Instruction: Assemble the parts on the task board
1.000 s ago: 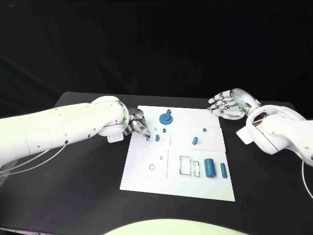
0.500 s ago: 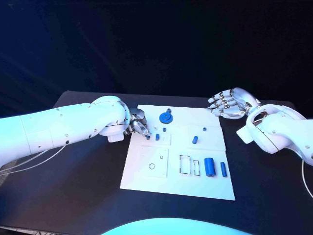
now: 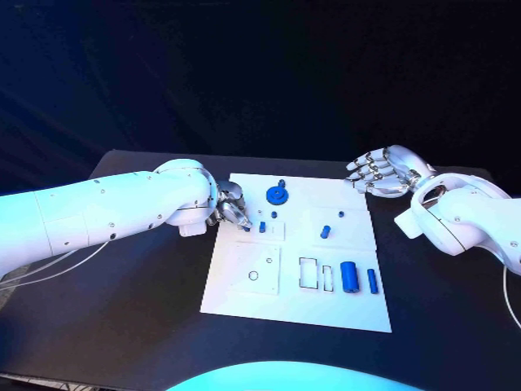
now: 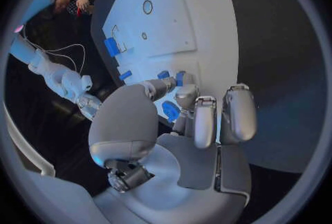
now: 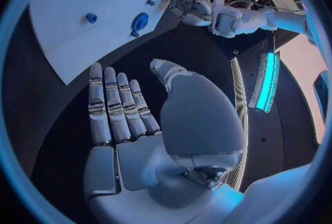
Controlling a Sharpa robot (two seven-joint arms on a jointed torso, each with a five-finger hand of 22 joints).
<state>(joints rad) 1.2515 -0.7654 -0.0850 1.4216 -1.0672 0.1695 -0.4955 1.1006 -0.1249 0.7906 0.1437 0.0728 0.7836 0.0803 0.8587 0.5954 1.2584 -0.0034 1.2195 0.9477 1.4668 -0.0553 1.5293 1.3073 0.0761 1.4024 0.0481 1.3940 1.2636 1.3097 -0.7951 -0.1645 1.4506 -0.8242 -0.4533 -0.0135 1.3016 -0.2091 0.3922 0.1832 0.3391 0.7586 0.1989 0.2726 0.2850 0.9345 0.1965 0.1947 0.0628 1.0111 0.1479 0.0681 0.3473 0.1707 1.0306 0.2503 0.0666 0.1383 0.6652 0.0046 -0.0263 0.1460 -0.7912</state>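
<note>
The white task board (image 3: pixel 294 305) lies in the middle of the black table. Blue parts sit on it: a round disc (image 3: pixel 277 195), a peg (image 3: pixel 326 232), a thick cylinder (image 3: pixel 350 277) and a thin bar (image 3: pixel 372 282). My left hand (image 3: pixel 229 205) is at the board's left edge with its fingers (image 4: pixel 196 119) curled. Their tips reach two small blue parts (image 3: pixel 262 228) (image 4: pixel 180 77). I cannot tell whether it grips one. My right hand (image 3: pixel 380 173) hovers off the board's far right corner, fingers (image 5: pixel 114 108) spread and palm bare.
Outlined slots (image 3: pixel 315 277) and a round hole (image 3: pixel 252 278) mark the board's near half. Black table (image 3: pixel 132 309) surrounds the board on all sides. My left forearm (image 3: pixel 96 216) lies across the table's left part.
</note>
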